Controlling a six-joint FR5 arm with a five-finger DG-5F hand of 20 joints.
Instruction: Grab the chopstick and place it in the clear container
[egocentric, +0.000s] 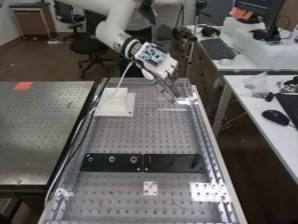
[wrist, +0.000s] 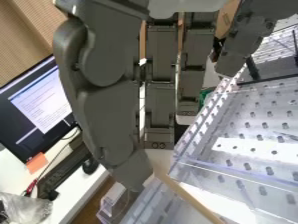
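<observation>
The hand (egocentric: 166, 86) is over the far right part of the perforated bench, beside and partly in front of the clear container (egocentric: 184, 89). In the wrist view the thumb of the hand (wrist: 100, 100) and its curled fingers come together near the upper end of the light wooden chopstick (wrist: 188, 196), pinching it. Below the hand the table's light edge slants down past the edge of the clear container (wrist: 226, 169). Where the chopstick's lower end stands relative to the container floor, I cannot tell.
A white block on a plate (egocentric: 114, 102) stands left of the container. Dark plates (egocentric: 143, 162) cross the bench nearer the camera. Cables (egocentric: 74, 145) run along its left side. A desk (egocentric: 256, 107) with a mouse and keyboard adjoins on the right.
</observation>
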